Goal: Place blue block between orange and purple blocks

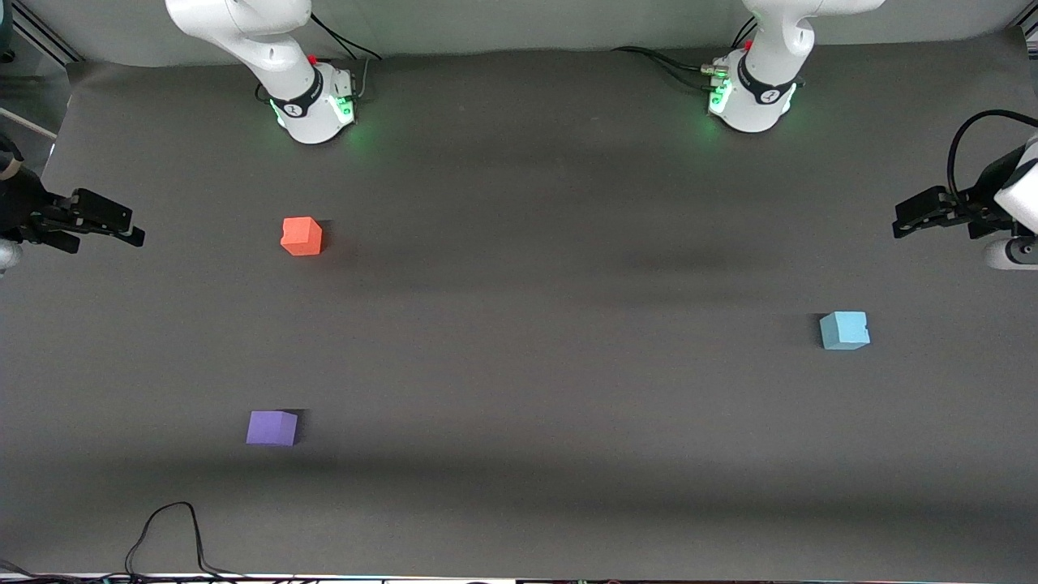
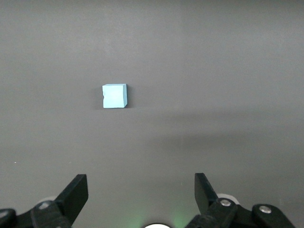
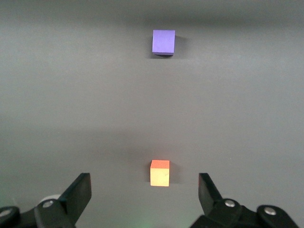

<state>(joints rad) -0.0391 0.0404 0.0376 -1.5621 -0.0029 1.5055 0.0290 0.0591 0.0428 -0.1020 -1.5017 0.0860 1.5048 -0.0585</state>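
Note:
The light blue block (image 1: 844, 330) sits on the dark mat toward the left arm's end of the table; it also shows in the left wrist view (image 2: 115, 96). The orange block (image 1: 302, 236) and the purple block (image 1: 272, 427) sit apart toward the right arm's end, the purple one nearer the front camera. Both show in the right wrist view: orange block (image 3: 160, 173), purple block (image 3: 163, 42). My left gripper (image 1: 902, 225) (image 2: 141, 190) is open and empty, up at its end of the table. My right gripper (image 1: 134, 235) (image 3: 144, 190) is open and empty, up at its end.
The two arm bases (image 1: 312, 101) (image 1: 750, 97) stand along the edge of the mat farthest from the front camera. A black cable (image 1: 174, 527) loops onto the mat at the edge nearest the front camera, nearer the camera than the purple block.

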